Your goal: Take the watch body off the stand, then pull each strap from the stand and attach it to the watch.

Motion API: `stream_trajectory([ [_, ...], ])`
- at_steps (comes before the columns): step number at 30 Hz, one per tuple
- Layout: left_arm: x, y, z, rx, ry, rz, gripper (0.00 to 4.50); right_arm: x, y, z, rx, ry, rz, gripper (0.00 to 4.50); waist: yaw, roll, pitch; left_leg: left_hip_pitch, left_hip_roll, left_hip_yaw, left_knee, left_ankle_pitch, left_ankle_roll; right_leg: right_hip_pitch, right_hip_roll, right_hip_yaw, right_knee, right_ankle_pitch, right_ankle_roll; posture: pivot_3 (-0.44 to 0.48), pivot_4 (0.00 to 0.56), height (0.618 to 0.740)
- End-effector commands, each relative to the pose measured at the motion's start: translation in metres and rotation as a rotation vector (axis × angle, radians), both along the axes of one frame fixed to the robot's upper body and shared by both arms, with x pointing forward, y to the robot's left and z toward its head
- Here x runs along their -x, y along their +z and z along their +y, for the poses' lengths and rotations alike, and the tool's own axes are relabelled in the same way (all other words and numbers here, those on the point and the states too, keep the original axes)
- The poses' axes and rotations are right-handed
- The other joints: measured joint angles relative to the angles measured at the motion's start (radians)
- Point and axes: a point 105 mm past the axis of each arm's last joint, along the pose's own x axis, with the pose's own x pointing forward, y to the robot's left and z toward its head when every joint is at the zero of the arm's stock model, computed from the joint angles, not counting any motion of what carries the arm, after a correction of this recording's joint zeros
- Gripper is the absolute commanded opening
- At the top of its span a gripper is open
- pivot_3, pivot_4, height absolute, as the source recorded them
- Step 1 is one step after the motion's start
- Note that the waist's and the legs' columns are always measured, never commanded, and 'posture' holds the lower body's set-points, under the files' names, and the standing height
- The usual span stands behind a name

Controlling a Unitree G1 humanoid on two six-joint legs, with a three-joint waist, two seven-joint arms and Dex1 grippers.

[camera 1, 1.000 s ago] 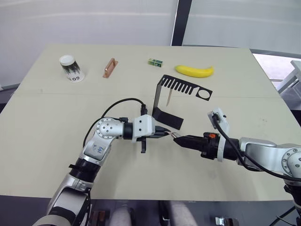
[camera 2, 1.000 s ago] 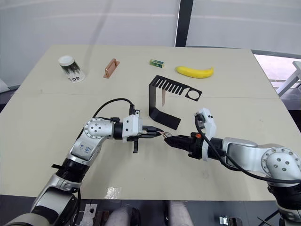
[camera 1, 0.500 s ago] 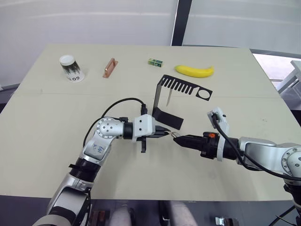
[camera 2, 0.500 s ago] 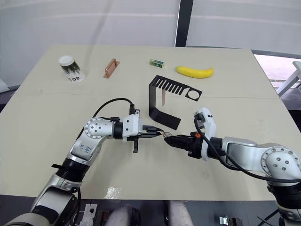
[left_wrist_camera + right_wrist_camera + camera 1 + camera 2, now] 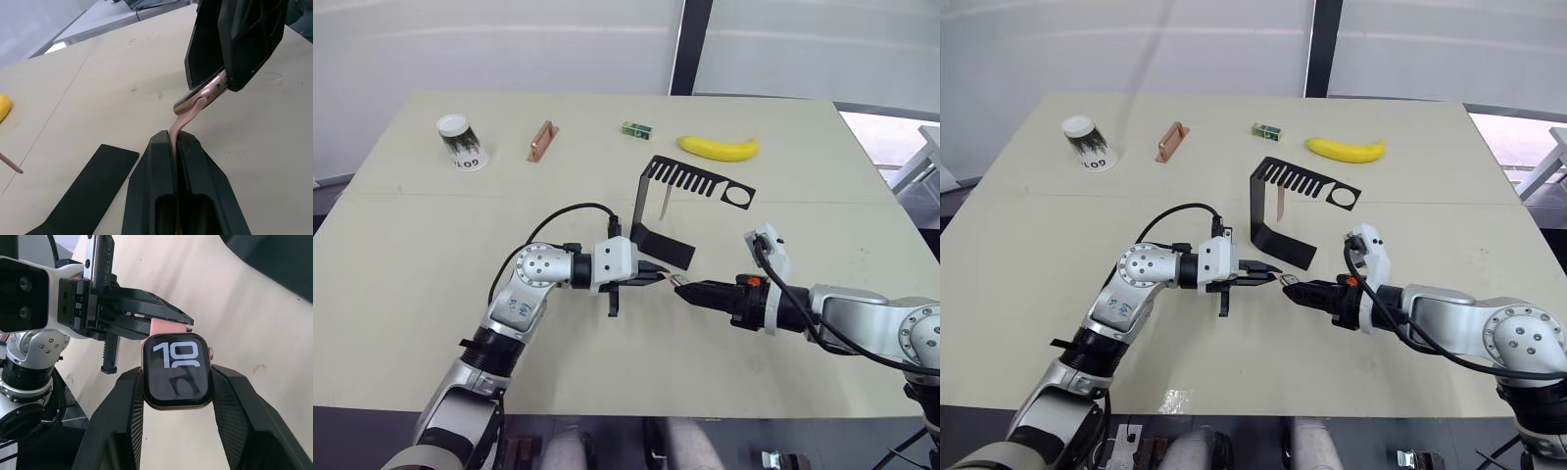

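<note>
The scene is brightly and evenly lit by diffuse daylight. Soft, short shadows are cast on the table (image 5: 431, 255) beneath the stand (image 5: 661, 211). An overexposed patch is seen at three o'clock in the head views. In the left wrist view the near fingers (image 5: 161, 196) are slightly blurred; the watch body (image 5: 177, 369) is rendered sharply, with faint reflections.

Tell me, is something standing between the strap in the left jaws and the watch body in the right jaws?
Nothing visible does. The strap held by the left gripper already reaches the edge of the watch body clamped in the right gripper, with bare table beneath.
</note>
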Motion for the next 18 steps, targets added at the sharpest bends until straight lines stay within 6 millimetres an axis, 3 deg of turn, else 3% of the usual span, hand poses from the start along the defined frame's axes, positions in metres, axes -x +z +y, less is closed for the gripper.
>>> stream_trajectory([
  [1,0.0082,0.0123,-0.0127,0.026,-0.059,-0.049,0.07,0.0044,0.009,0.0083,-0.031,0.042,-0.022,1.52,0.0,0.0,0.0,0.0,0.0,0.0,0.0,0.0,0.0,0.0,0.0,0.0,0.0,0.0,0.0,0.0,0.15,0.74],
  [18,0.0095,0.0101,-0.014,0.023,-0.066,-0.045,0.07,0.0041,0.0088,0.0097,-0.02,0.037,-0.034,1.52,0.0,0.0,0.0,0.0,0.0,0.0,0.0,0.0,0.0,0.0,0.0,0.0,0.0,0.0,0.0,0.0,0.15,0.74],
])
